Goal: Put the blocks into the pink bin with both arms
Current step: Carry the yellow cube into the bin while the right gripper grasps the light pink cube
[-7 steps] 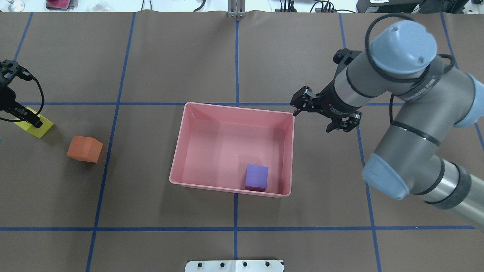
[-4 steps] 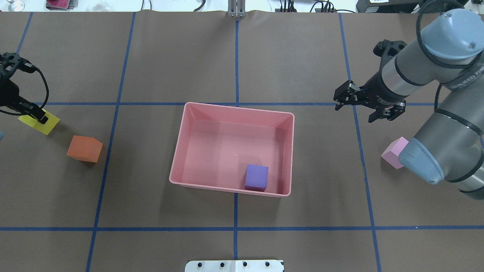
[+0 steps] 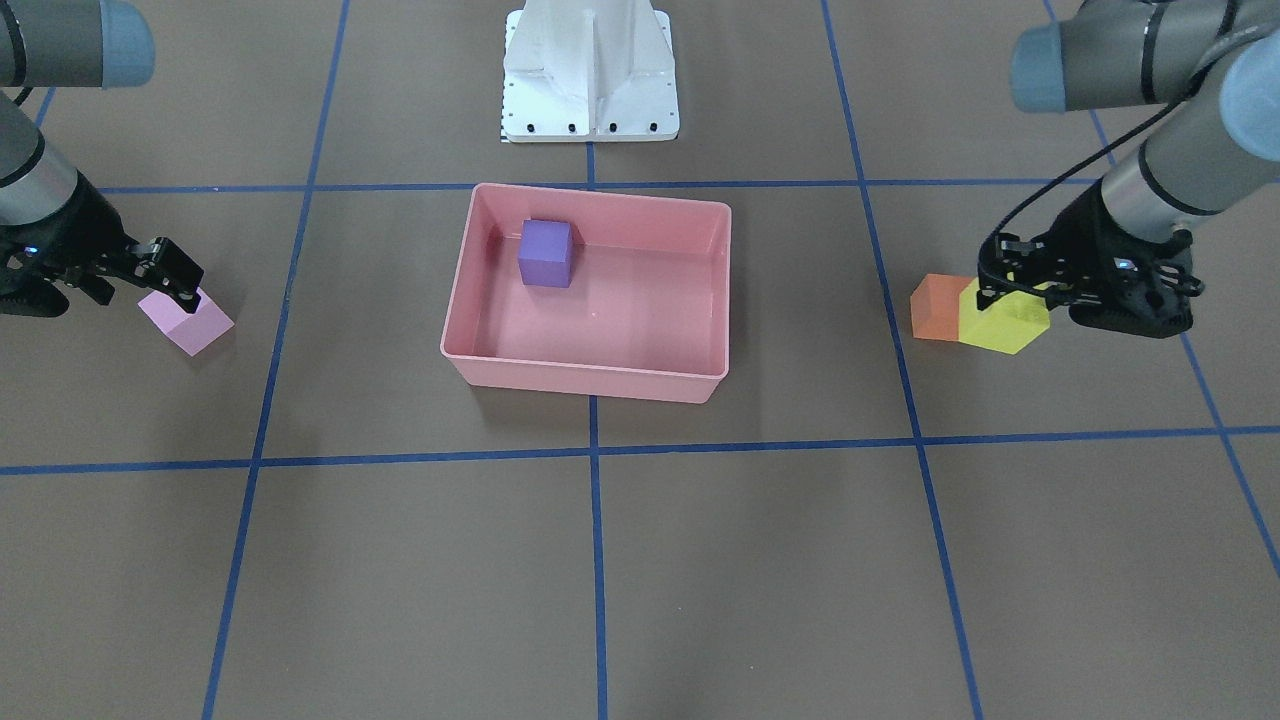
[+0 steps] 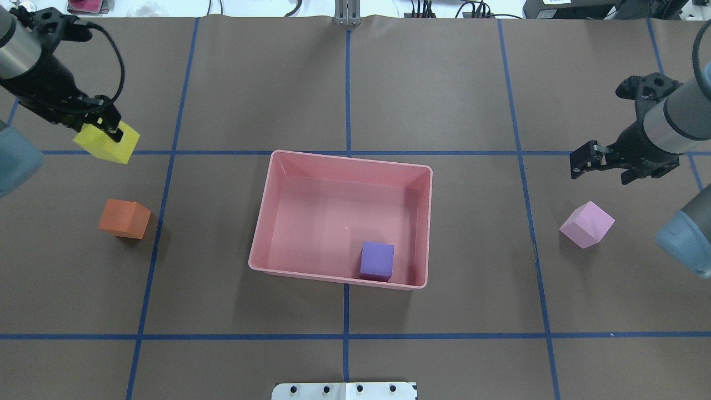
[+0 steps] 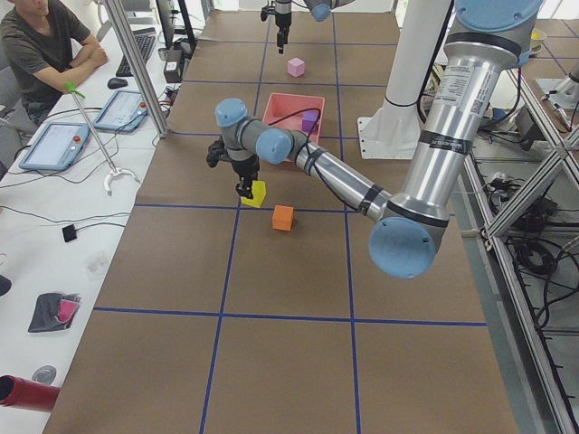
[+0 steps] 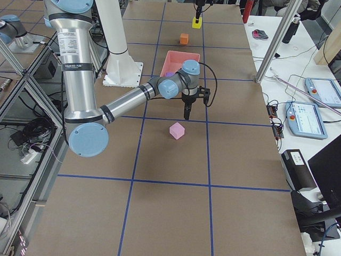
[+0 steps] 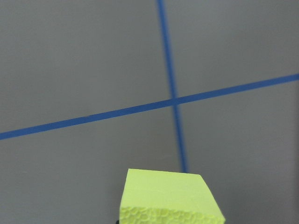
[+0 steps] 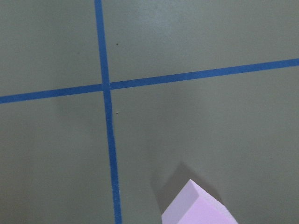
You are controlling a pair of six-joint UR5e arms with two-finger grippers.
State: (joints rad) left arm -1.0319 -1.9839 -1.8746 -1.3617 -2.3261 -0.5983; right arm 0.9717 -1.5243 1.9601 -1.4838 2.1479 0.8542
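My left gripper (image 4: 108, 129) is shut on the yellow block (image 4: 106, 143) and holds it above the table, far left of the pink bin (image 4: 344, 158). In the front view the yellow block (image 3: 1003, 318) hangs in front of the orange block (image 3: 932, 307), which lies on the table (image 4: 124, 219). The purple block (image 4: 377, 260) lies inside the bin by its near right corner. My right gripper (image 4: 584, 160) is open and empty, just above and beyond the light pink block (image 4: 587, 224), which lies on the table to the right of the bin. The right wrist view shows a corner of the pink block (image 8: 198, 207).
The white pedestal base (image 3: 590, 70) stands at the robot's side of the table. Blue tape lines (image 4: 347, 83) grid the brown table cover. A person (image 5: 41, 50) sits at a side desk past the table's far edge.
My left gripper has lifted the yellow block off the table and carried it up and toward the bin. My right arm has swung right, away from the bin, to the light pink block.
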